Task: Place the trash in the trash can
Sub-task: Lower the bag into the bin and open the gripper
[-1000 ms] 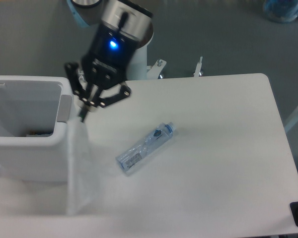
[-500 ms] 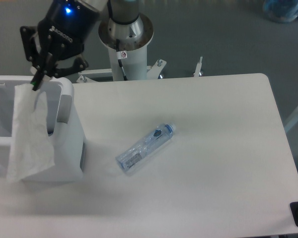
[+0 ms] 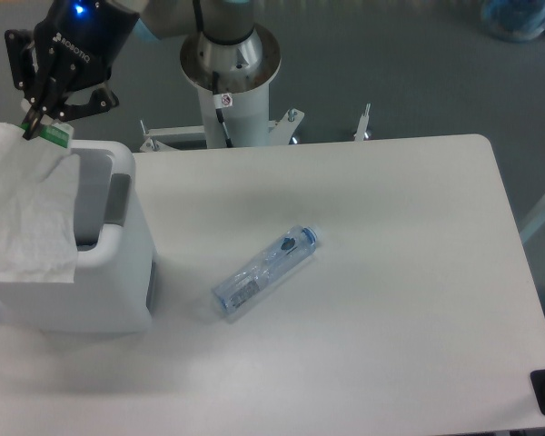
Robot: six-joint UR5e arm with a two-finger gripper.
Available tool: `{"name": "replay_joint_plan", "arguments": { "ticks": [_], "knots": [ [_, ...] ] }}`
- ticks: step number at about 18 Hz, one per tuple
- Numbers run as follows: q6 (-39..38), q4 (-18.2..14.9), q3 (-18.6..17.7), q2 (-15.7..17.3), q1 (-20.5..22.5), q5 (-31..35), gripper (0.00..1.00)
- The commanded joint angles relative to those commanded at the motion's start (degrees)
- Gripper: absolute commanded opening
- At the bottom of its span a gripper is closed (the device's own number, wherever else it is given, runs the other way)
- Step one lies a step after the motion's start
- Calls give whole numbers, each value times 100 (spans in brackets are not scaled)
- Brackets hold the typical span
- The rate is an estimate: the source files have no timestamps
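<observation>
The gripper [image 3: 38, 123] hangs at the upper left, above the far rim of the trash can [image 3: 118, 272], its two fingers clenched on the green strip at the top corner of the plastic bag [image 3: 27, 209]. The bag hangs from that corner as a pale, crinkled sheet spread over the mouth of the can; its lower edge hangs past the front rim, over the front wall, and the sheet hides most of the interior, so what the can may already hold cannot be told. The bag is thus over the can but not yet dropped: it is held, not released, and I judge this first item to be at the point of delivery, not delivered. The bottle [image 3: 265, 271], clear with a blue cap and a blue label, lies on its side on the white worktop [image 3: 409, 272], cap pointing up and to the right, well apart from the can and from the gripper, with nothing touching it. By this reading the task is somewhat under half done: the bag must be let go so that it falls inside and does not drape over the rim, and the bottle has yet to be grasped, carried across and dropped in.
</observation>
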Motion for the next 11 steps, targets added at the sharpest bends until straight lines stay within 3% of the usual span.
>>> {"name": "replay_joint_plan", "arguments": {
  "ticks": [7,11],
  "knots": [
    [106,-35,-124,-342,-158,255,0],
    [141,-53,-124,-343,-185,255,0]
  ]
}}
